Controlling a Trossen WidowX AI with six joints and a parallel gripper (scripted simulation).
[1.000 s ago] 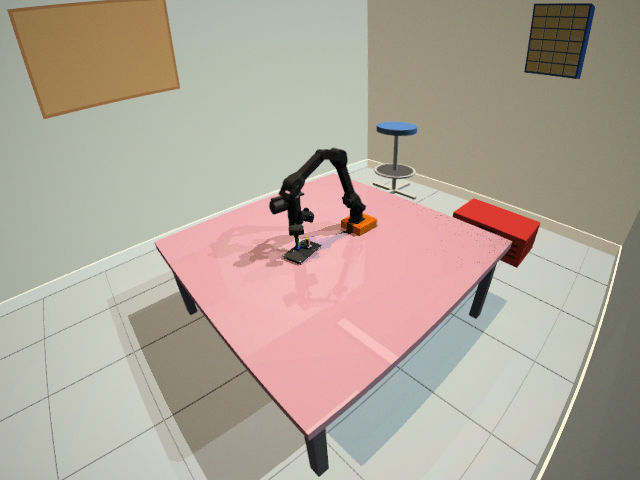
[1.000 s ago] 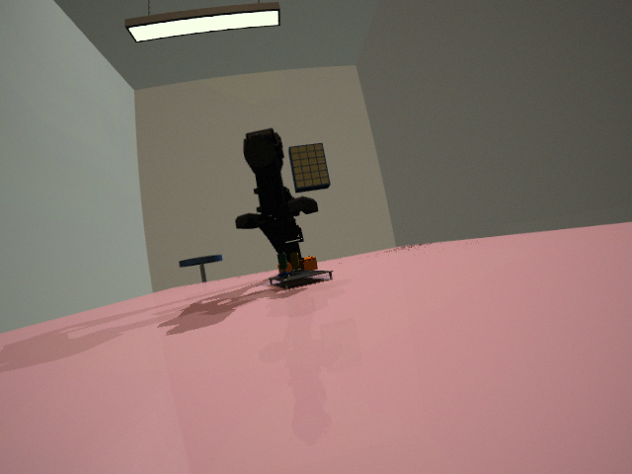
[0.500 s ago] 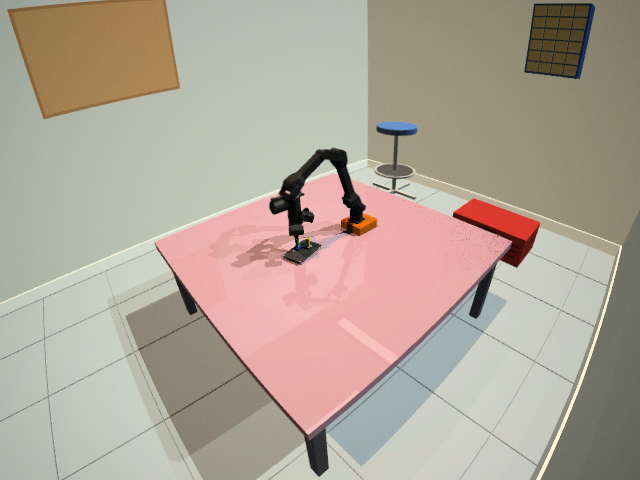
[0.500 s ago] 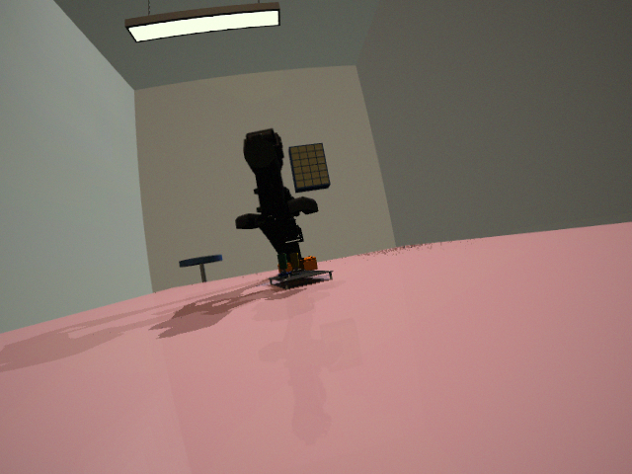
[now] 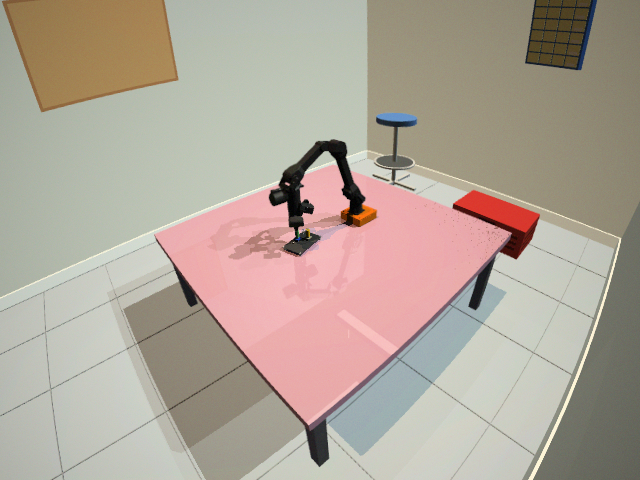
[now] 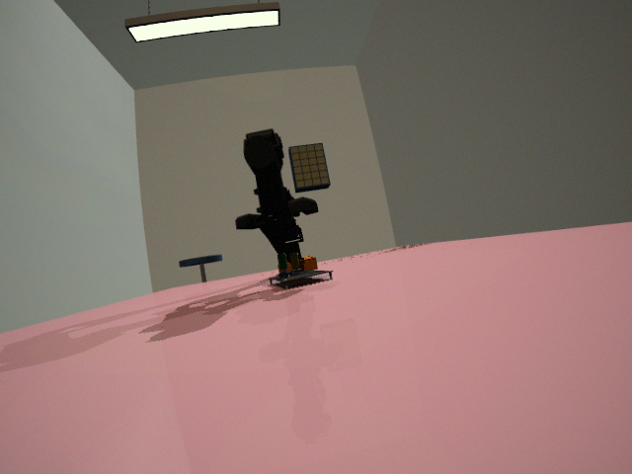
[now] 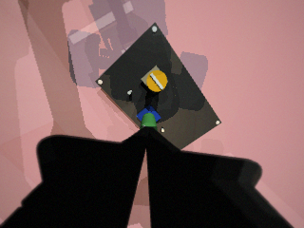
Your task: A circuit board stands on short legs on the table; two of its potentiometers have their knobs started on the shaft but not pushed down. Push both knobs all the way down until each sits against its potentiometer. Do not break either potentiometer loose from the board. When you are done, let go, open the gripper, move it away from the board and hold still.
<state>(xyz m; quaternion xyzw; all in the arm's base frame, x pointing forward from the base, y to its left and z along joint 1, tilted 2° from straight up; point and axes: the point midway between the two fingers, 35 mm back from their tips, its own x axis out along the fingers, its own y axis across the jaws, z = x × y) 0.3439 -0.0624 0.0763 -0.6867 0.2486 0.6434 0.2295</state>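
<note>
In the top view, a blue round stool stands past the far corner of the pink desk. A big red box sits on the floor by the right corner, and little dark specks dot the desk there. A brown board hangs on the wall beyond the far left edge, a blue-edged grid beyond the far right edge

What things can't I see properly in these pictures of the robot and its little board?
- Top of the green round knob: wrist view, the closed black claw covers it.
- Bottom corner of the dark flat circuit board: wrist view, hidden behind the claw.
- Gap under the yellow round knob: top view, too small to tell.
- Base of the red box: top view, partly hidden by the pink table.
</note>
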